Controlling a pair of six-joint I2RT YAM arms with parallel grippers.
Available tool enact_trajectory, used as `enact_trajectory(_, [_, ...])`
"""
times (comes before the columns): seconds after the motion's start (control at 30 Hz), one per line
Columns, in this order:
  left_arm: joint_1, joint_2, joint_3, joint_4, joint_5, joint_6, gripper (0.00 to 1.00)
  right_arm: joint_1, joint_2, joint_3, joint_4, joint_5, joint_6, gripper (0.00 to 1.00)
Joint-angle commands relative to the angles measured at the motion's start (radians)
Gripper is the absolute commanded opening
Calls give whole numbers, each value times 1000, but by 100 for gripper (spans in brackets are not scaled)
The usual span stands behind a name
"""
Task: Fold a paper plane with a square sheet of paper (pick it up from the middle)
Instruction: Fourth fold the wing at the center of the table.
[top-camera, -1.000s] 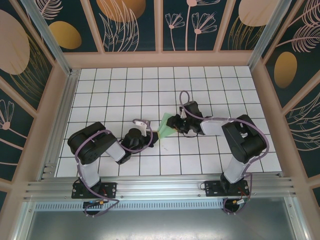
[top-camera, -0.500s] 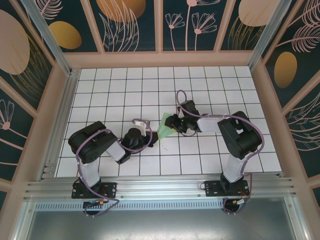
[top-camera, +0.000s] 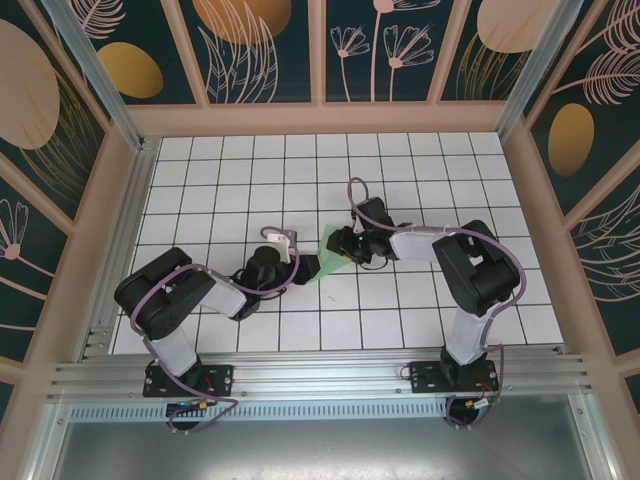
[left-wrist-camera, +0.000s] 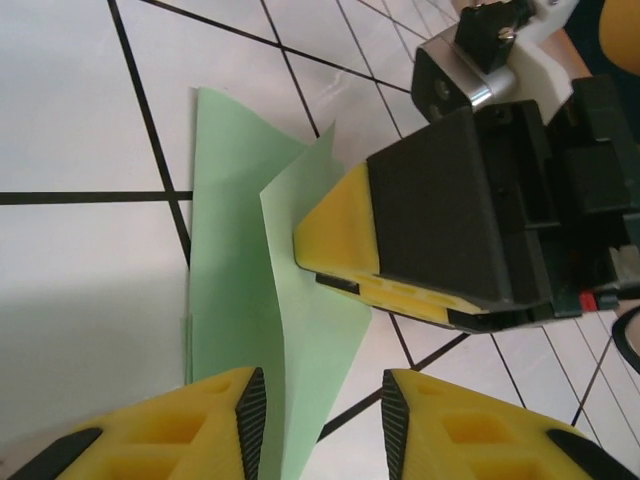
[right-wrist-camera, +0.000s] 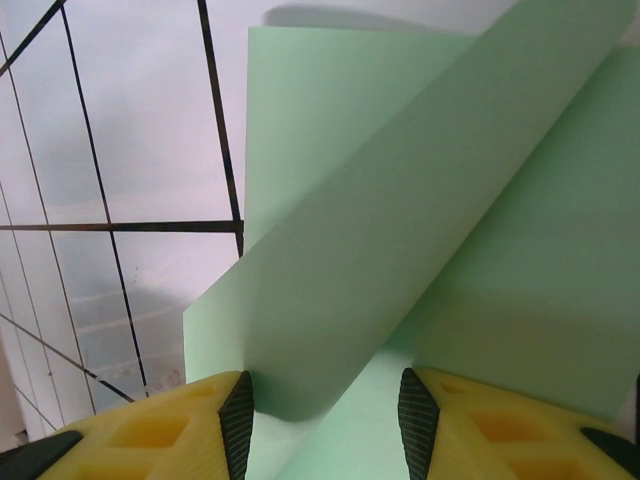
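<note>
Partly folded sheet of paper (top-camera: 333, 256) lies flat on the bench (top-camera: 230, 180), one flap standing up from its crease. Left pincer (left-wrist-camera: 325, 400) straddles the sheet's near edge, jaws narrowly apart, gripping nothing. Right pincer (right-wrist-camera: 325, 410) sits at the sheet's opposite side, jaws likewise parted about the raised flap, not clamped. Judgement: the paper is light, limp and springy, so creases may reopen unless pressed. It is best taken at a folded edge, where doubled layers stiffen it. A hard pinch could crumple it.
</note>
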Motion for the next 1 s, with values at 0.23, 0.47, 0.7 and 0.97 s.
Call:
enact_trajectory(0.23, [14,-28,170,-400,37,4,40,26,99,36,-191,183,-35,50])
enact_trajectory(0.47, [22,-36,231,-577,-5,0,33,30,144,78,-269,223,-13,53])
enact_trajectory(0.7, [30,-56,251,-620,-27,-34,28,40,173,121,-359,297,0,53])
enact_trajectory(0.97, [48,-177,204,-643,-148,-86,22,73,221,177,-439,394,3,54])
